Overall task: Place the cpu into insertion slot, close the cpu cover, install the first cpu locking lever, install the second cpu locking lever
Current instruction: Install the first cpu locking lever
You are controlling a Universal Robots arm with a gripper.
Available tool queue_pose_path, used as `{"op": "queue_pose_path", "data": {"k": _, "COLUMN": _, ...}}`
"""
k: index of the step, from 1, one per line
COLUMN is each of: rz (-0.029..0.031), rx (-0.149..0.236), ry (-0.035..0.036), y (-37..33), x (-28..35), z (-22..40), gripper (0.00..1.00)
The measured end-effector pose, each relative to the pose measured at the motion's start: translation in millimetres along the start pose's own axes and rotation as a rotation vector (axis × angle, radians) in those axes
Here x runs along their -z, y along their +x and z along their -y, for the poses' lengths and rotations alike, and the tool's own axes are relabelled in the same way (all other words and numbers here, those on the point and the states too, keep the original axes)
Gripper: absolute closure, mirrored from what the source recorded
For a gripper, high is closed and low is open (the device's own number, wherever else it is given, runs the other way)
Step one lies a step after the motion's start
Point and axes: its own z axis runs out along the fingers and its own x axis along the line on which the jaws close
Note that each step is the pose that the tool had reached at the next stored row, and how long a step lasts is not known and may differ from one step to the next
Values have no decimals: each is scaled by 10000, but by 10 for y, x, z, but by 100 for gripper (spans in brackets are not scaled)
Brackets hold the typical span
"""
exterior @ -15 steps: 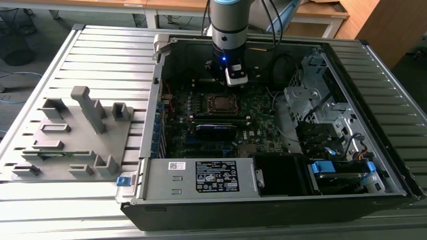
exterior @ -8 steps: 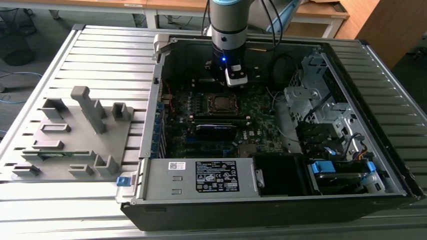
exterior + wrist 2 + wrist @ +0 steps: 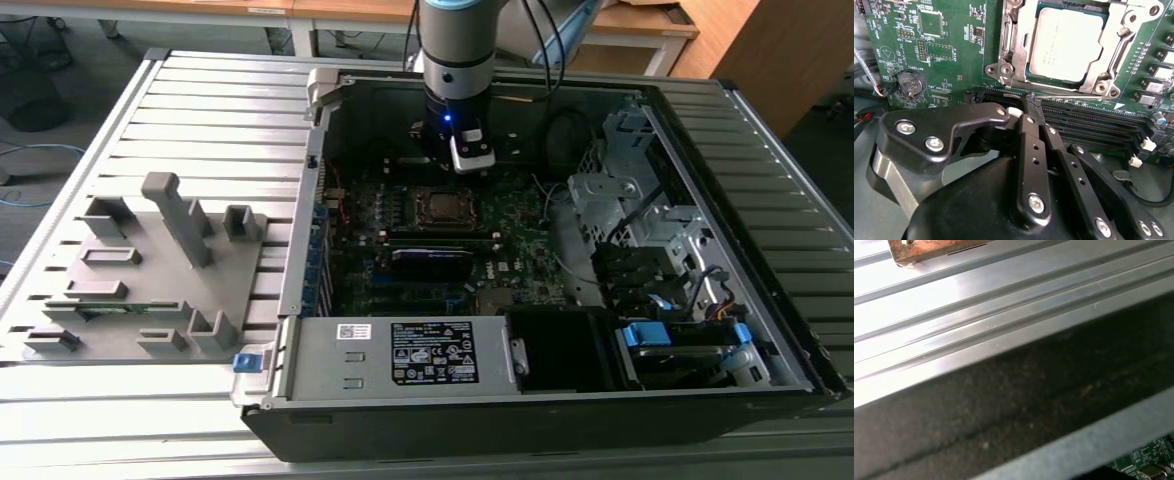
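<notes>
1. The cpu [image 3: 1066,42] sits in the insertion slot [image 3: 1004,65] at upper right of the second wrist view, with the cpu cover [image 3: 1106,70] lying flat around it.
2. The claw [image 3: 1021,115], fingers together, hangs just below the socket, near its thin lever rod [image 3: 1074,97].
3. A slow, square push should seat the lever cleanly.

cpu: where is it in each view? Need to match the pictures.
Exterior view: cpu in the middle of the green circuit board, inside the open case.
Second wrist view: cpu, grey top up, framed by the silver cpu cover.
First wrist view: ribbed metal table, case wall, and a sliver of board.
Shared landmark: the green circuit board.
</notes>
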Motion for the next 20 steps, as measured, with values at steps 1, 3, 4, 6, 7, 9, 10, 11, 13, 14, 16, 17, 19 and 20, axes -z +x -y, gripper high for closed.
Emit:
{"op": "queue_pose_path", "data": {"k": 1, "rz": 0, "rx": 0, "ry": 0, "y": 0, "x": 0, "z": 0, "gripper": 89}}
{"op": "queue_pose_path", "data": {"k": 3, "rz": 0, "rx": -2, "ry": 0, "y": 1, "x": 0, "z": 0, "gripper": 89}}
{"op": "queue_pose_path", "data": {"k": 4, "rz": 0, "rx": -1, "ry": 1, "y": 1, "x": 0, "z": 0, "gripper": 89}}
{"op": "queue_pose_path", "data": {"k": 6, "rz": 2, "rx": -2, "ry": -1, "y": 3, "x": 0, "z": 0, "gripper": 89}}
{"op": "queue_pose_path", "data": {"k": 7, "rz": 14, "rx": -1, "ry": -5, "y": 6, "x": 0, "z": 1, "gripper": 89}}
{"op": "queue_pose_path", "data": {"k": 9, "rz": 67, "rx": 7, "ry": -27, "y": 9, "x": 0, "z": 2, "gripper": 89}}
{"op": "queue_pose_path", "data": {"k": 10, "rz": 88, "rx": 10, "ry": -37, "y": 10, "x": -1, "z": 3, "gripper": 89}}
{"op": "queue_pose_path", "data": {"k": 11, "rz": 105, "rx": 11, "ry": -45, "y": 10, "x": -2, "z": 3, "gripper": 89}}
{"op": "queue_pose_path", "data": {"k": 13, "rz": 129, "rx": 16, "ry": -54, "y": 11, "x": -2, "z": 4, "gripper": 89}}
{"op": "queue_pose_path", "data": {"k": 14, "rz": 130, "rx": 16, "ry": -54, "y": 11, "x": -2, "z": 4, "gripper": 89}}
{"op": "queue_pose_path", "data": {"k": 16, "rz": 133, "rx": 17, "ry": -55, "y": 11, "x": -2, "z": 4, "gripper": 89}}
{"op": "queue_pose_path", "data": {"k": 17, "rz": 134, "rx": 17, "ry": -55, "y": 11, "x": -2, "z": 4, "gripper": 89}}
{"op": "queue_pose_path", "data": {"k": 19, "rz": 136, "rx": 14, "ry": -57, "y": 17, "x": -1, "z": 6, "gripper": 89}}
{"op": "queue_pose_path", "data": {"k": 20, "rz": 136, "rx": 15, "ry": -57, "y": 20, "x": -1, "z": 8, "gripper": 89}}
